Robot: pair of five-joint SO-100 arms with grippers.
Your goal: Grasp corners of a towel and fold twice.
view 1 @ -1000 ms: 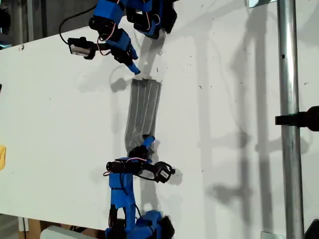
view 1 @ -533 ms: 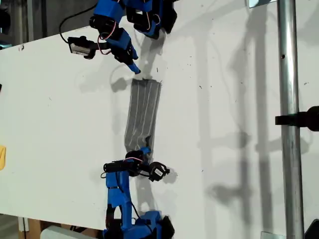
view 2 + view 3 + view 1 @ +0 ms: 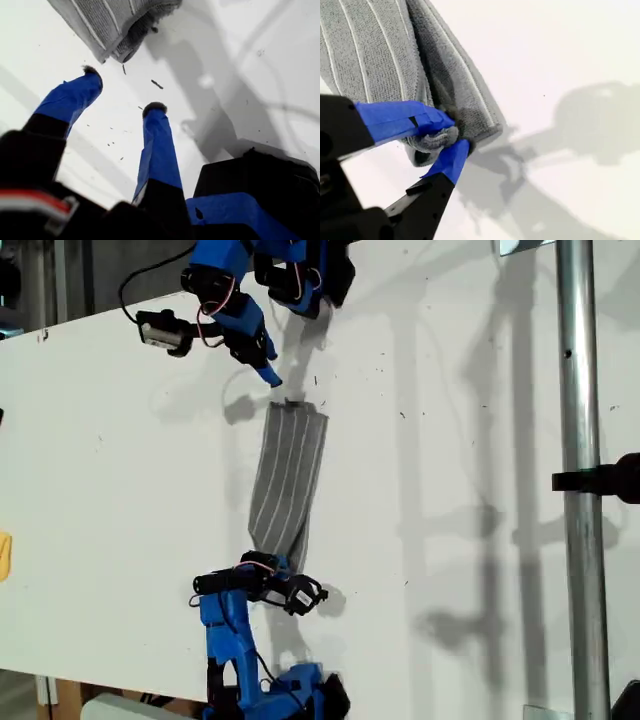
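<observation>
Grey towel (image 3: 289, 480) lengthwise between arms

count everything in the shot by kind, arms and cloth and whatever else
towel: 1
blue arms: 2, my first gripper and my second gripper
metal pole: 1
white table: 1
total: 5

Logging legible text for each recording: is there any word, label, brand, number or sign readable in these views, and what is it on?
None: no readable text in any view.
Towel: thin white stripes only, no label visible.
Arm at the exterior view's top and arm at its bottom: plain blue and black parts, no markings legible.
White table: only dark specks.
</observation>
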